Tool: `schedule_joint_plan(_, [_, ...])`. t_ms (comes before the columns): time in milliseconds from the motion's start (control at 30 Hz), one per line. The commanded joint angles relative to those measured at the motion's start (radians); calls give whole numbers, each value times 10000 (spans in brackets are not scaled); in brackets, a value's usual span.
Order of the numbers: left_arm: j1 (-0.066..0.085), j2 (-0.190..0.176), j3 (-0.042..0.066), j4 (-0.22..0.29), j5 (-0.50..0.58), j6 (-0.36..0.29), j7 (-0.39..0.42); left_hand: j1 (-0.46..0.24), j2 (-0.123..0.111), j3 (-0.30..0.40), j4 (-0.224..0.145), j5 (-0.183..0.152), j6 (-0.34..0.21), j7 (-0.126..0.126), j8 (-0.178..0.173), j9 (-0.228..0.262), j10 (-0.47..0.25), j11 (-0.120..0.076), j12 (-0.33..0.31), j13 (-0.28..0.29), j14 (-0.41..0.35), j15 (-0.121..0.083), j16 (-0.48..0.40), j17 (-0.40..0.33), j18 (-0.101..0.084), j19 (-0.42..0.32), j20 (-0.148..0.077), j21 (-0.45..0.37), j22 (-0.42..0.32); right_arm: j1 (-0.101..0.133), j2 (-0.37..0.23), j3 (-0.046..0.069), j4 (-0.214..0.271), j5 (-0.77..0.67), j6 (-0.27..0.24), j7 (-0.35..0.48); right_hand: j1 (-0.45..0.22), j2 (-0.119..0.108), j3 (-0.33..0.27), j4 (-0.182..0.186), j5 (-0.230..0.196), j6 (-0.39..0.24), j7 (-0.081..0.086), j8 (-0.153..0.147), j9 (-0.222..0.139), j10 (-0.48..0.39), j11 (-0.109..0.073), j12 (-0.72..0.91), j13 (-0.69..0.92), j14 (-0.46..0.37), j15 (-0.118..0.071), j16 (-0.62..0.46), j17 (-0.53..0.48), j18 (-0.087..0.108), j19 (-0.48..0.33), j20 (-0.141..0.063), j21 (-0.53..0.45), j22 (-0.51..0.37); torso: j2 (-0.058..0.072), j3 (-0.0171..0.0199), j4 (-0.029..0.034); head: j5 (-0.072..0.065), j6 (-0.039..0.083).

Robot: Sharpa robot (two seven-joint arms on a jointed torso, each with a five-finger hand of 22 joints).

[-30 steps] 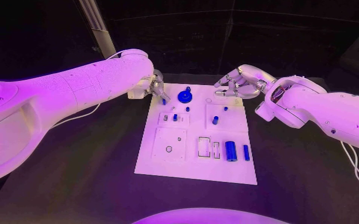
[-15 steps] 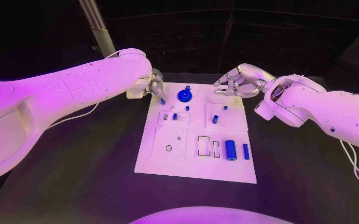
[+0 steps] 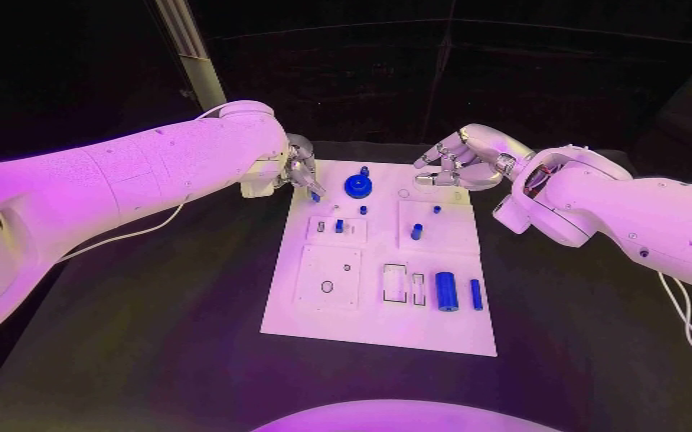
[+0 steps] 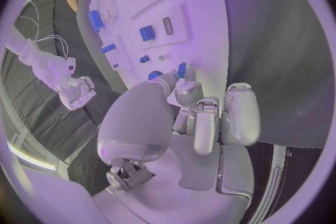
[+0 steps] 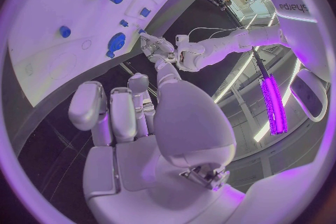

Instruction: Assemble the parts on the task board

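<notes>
The white task board point(image 3: 378, 327) lies in the middle of the black table. My left hand point(image 3: 296, 172) hovers at the board's far left corner and pinches a small blue part point(image 3: 315, 195), which sits between its fingertips point(image 4: 182, 70). My right hand point(image 3: 462, 166) hangs over the far right corner, fingers loosely bent, with nothing in them. A round blue part point(image 3: 356, 188) stands on the board between the two hands. Small blue pegs point(image 3: 415, 232) stand mid-board. A blue cylinder point(image 3: 446, 291) and a thin blue bar point(image 3: 475, 294) lie near the board's right edge.
Two upright rectangular slots point(image 3: 392, 284) and a small round hole point(image 3: 326, 286) are open on the near half of the board. A metal post point(image 3: 180, 37) rises behind my left arm. Black table surrounds the board on all sides.
My left arm has shifted a little while its hand keeps the small blue part at the far left corner. The right hand has barely moved.
</notes>
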Motion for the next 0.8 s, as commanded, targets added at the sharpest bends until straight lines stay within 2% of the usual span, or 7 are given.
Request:
schedule_joint_plan(33, [17, -335, 0, 603, 118, -1061, 79, -32, -107, 1333, -1204, -48, 9, -85, 84, 41, 97, -25, 3, 16, 1021, -51, 31, 2634, -112, 82, -25, 65, 25, 16, -17, 5, -2, -9, 49, 90, -1, 96, -34, -10, 65, -18, -7, 31, 1, -47, 1, -28, -9, 304, -54, -37, -9, 138, -69, -20, -52, -17, 1, 6, 11, 0, 0])
schedule_joint_plan(233, [-10, -1058, -28, 1773, 124, -1695, 11, -140, -273, 1671, -1307, -29, 16, -96, 141, 103, 156, -41, 16, 35, 1021, -65, 31, 2634, -128, 125, -38, 110, 96, 16, -40, 5, -29, -9, 49, 90, -3, 100, -36, -5, 66, -18, -6, 32, 1, -45, 2, -25, -8, 305, -54, -33, -2, 138, -68, -20, -53, -17, 0, 5, 12, 20, -29])
schedule_joint_plan(300, [-27, -1271, -89, 2115, 106, -1869, 14, -159, -301, 1727, -1323, -19, 16, -96, 150, 113, 165, -42, 16, 35, 1021, -68, 31, 2634, -130, 132, -41, 116, 107, 16, -40, 5, -41, -9, 51, 92, -3, 100, -36, -5, 66, -18, -6, 32, 1, -45, 2, -25, -8, 305, -54, -33, -2, 138, -68, -20, -53, -17, -1, 3, 28, 8, -39])
schedule_joint_plan(400, [-51, -1524, -173, 2567, -28, -2101, 50, -196, -352, 1831, -1351, 4, 19, -98, 167, 131, 180, -45, 12, 33, 1021, -70, 31, 2634, -134, 145, -45, 130, 128, 16, -33, 5, -58, -9, 60, 96, -3, 100, -36, -5, 66, -18, -6, 32, 1, -45, 2, -25, -8, 305, -54, -33, -2, 138, -68, -20, -53, -17, 8, -3, 1, 63, -33])
schedule_joint_plan(433, [-69, -1614, -202, 2757, -94, -2186, 68, -211, -372, 1870, -1361, 11, 22, -99, 174, 139, 188, -46, 13, 34, 1021, -72, 31, 2634, -134, 147, -46, 130, 130, 16, -30, 5, -65, -9, 63, 97, -3, 100, -36, -5, 66, -18, -6, 32, 1, -45, 2, -25, -8, 305, -54, -33, -2, 138, -68, -20, -53, -17, 8, -4, 10, 73, -44])
schedule_joint_plan(633, [-171, -1816, -285, 3252, -207, -2243, 42, -230, -395, 1920, -1371, 15, 26, -99, 183, 148, 202, -47, 22, 47, 1021, -73, 31, 2634, -138, 155, -48, 140, 145, 15, -11, 4, -88, -9, 75, 100, -3, 100, -36, -5, 66, -18, -6, 32, 1, -45, 2, -25, -8, 305, -54, -33, -2, 138, -68, -20, -53, -17, 9, -5, -6, 102, -59])
schedule_joint_plan(800, [-236, -1860, -392, 3370, -236, -2089, -33, -230, -395, 1920, -1371, 15, 26, -99, 183, 148, 202, -47, 22, 47, 1021, -73, 31, 2634, -138, 155, -48, 140, 145, 15, 0, 4, -100, -9, 86, 102, -3, 100, -36, -5, 66, -18, -6, 32, 1, -45, 2, -25, -8, 305, -54, -33, -2, 138, -68, -20, -53, -17, 15, 1, -14, 121, -84])
